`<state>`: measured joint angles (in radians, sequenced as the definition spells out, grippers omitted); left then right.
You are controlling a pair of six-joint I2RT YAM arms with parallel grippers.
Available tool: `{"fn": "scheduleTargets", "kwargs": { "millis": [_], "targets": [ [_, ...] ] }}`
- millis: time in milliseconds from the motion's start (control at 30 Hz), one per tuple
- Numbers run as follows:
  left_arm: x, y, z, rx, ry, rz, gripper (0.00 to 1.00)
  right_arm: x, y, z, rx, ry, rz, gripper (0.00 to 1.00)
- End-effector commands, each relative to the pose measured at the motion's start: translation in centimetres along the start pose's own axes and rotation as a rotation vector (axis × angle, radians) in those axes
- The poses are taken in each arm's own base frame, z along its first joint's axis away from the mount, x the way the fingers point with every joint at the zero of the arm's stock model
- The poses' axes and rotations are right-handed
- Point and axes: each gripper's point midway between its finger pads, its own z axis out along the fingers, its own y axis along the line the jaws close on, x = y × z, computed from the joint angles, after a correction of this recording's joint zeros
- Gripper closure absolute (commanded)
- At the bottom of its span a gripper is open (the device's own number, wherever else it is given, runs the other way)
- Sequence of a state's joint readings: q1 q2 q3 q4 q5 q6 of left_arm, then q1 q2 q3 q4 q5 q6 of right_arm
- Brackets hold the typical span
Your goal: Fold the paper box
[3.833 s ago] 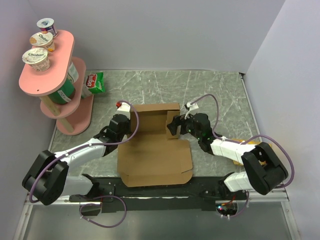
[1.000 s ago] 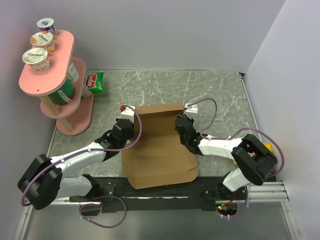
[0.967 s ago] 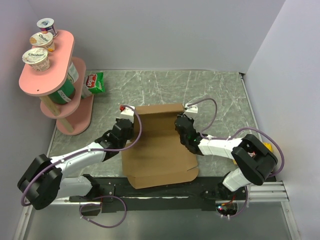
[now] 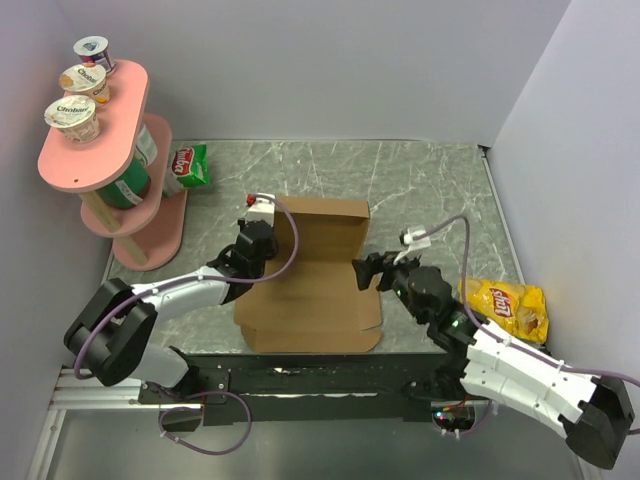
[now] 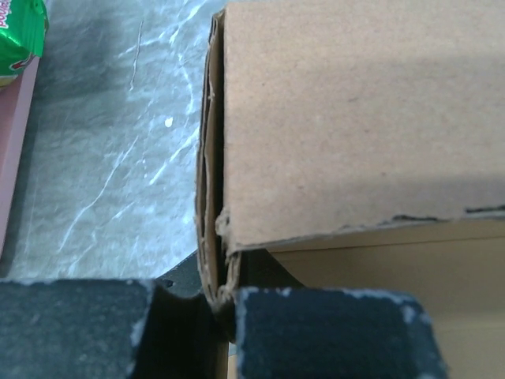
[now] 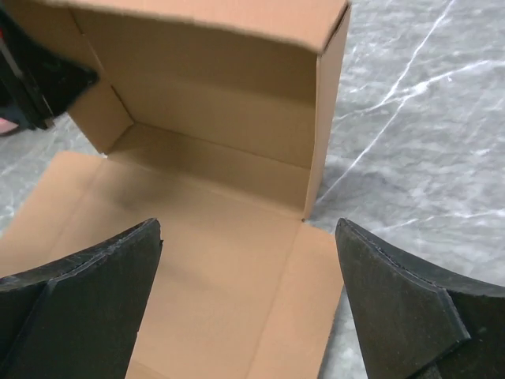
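Note:
The paper box [image 4: 310, 290] is brown corrugated cardboard in the middle of the table. Its far part stands folded up as walls and a top flap; its near panel lies flat. My left gripper [image 4: 262, 243] is shut on the box's left wall edge [image 5: 211, 237], pinched between the pads [image 5: 316, 332]. My right gripper [image 4: 368, 272] is open and empty, just off the box's right edge. In the right wrist view the box [image 6: 221, 197] lies between and beyond the spread fingers [image 6: 87, 292].
A pink three-tier stand [image 4: 95, 150] with yogurt cups stands at the far left. A green snack bag [image 4: 190, 166] lies beside it and shows in the left wrist view [image 5: 20, 35]. A yellow chip bag [image 4: 508, 308] lies at the right.
My right gripper rose from the box's right wall and pulled back toward the near right, uncovering the yellow chip bag. The box shifted slightly; my left gripper keeps its hold.

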<state>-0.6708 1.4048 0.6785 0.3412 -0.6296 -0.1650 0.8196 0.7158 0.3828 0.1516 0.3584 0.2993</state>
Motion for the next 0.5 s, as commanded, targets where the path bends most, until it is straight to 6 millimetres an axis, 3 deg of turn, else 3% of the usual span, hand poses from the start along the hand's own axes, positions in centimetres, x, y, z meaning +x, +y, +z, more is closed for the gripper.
{"fn": "scheduleTargets", "kwargs": {
  "millis": [0,200,467],
  "targets": [
    [-2.4,-0.5,0.1,0.036,-0.144,-0.062,0.99,-5.8,0.3,-0.1,0.043,-0.003,0.082,0.04],
    [-2.0,-1.0,0.7,0.05,-0.192,-0.097,0.99,-12.7,0.1,2.5,0.116,-0.17,0.168,0.01],
    [-0.1,-2.1,1.4,0.086,-0.176,-0.122,0.99,-14.9,0.8,8.6,0.205,-0.304,0.067,0.0]
  ]
}}
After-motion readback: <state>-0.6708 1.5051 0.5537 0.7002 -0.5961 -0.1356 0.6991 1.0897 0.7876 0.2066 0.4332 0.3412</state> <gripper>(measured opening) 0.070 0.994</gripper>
